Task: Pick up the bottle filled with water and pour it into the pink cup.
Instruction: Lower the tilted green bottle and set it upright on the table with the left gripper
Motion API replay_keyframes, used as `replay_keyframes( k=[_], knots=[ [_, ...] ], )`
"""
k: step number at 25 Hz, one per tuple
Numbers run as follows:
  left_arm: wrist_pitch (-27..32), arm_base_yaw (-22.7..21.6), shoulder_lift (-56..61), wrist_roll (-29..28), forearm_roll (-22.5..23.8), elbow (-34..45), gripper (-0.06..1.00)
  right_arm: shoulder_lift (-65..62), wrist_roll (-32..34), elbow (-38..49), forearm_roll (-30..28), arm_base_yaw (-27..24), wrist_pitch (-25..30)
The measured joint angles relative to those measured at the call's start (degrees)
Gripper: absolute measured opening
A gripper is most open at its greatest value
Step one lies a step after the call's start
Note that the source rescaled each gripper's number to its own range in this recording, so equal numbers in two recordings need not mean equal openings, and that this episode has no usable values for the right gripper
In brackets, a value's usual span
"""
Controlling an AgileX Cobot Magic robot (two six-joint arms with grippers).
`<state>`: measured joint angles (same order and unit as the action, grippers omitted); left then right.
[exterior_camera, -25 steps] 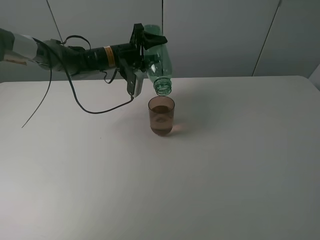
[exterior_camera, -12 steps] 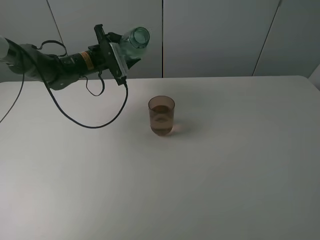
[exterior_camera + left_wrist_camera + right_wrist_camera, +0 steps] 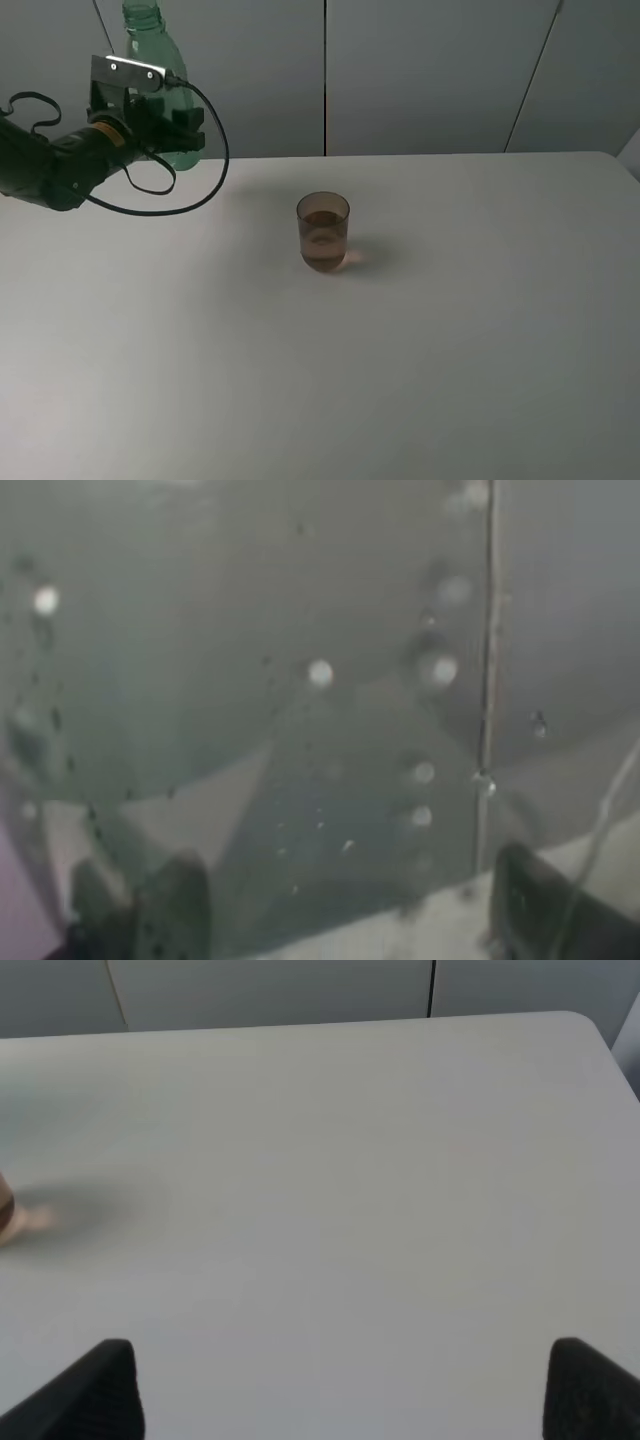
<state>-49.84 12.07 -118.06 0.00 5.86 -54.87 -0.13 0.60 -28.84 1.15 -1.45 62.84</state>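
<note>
I see the pink cup [image 3: 323, 232] at the middle of the table [image 3: 450, 350] (brownish liquid inside). Far left, well apart, my left end effector [image 3: 168, 125] clamps the bottle [image 3: 150, 35] upright, neck skyward; the right end effector [image 3: 340, 1390] gapes.

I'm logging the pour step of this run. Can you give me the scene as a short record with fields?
bottle: upright, held well left of the cup, not over it
left gripper: shut on the bottle
right gripper: open, empty, above bare table
cup: upright on the table, liquid inside
water left in bottle: cannot tell
</note>
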Motion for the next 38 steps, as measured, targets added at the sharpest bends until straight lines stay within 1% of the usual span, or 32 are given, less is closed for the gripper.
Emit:
replay_keyframes(
  k=[2, 5, 8, 11, 18, 29, 32, 38],
  knots=[
    [-0.88, 0.00, 1.28, 0.00, -3.73, 3.62, 0.00, 0.00, 0.00, 0.00, 0.00, 0.00, 0.00],
    [-4.17, 0.00, 2.09, 0.00, -7.30, 8.65, 0.00, 0.00, 0.00, 0.00, 0.00, 0.00, 0.00],
    [-5.53, 0.00, 2.38, 2.36, -9.12, 11.79, 0.00, 0.00, 0.00, 0.00, 0.00, 0.00, 0.00],
    [-6.31, 0.00, 2.38, 2.95, -9.93, 13.67, 0.00, 0.00, 0.00, 0.00, 0.00, 0.00, 0.00],
    [-9.65, 0.00, -1.50, 4.20, -10.27, 14.04, 0.00, 0.00, 0.00, 0.00, 0.00, 0.00, 0.00],
    [-11.49, 0.00, -7.50, 4.68, -9.81, 10.76, 0.00, 0.00, 0.00, 0.00, 0.00, 0.00, 0.00],
    [-12.55, 0.00, -8.19, 4.53, -9.68, 10.50, 0.00, 0.00, 0.00, 0.00, 0.00, 0.00, 0.00],
    [-12.66, 0.00, -8.32, 3.23, -9.68, 10.50, 0.00, 0.00, 0.00, 0.00, 0.00, 0.00, 0.00]
  ],
)
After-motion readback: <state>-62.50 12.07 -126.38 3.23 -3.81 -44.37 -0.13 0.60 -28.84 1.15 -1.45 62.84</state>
